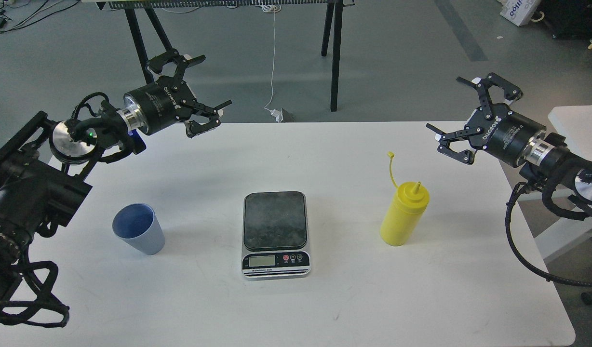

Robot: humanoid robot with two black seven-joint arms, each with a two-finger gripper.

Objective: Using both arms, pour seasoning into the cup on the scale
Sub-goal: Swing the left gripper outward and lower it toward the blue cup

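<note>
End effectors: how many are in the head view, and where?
2. The left end effector hangs open above the table's far-left edge; the right end effector hangs open above its far-right edge.

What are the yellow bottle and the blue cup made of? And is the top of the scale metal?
The yellow bottle looks like soft, smooth plastic: it is evenly coloured, with a moulded nozzle and a thin bendy cap strap. The blue cup seems to be matt plastic, with thin walls. The scale has a dark, scuffed top, maybe metal or plastic; I cannot tell which. Its base looks silvery.
</note>
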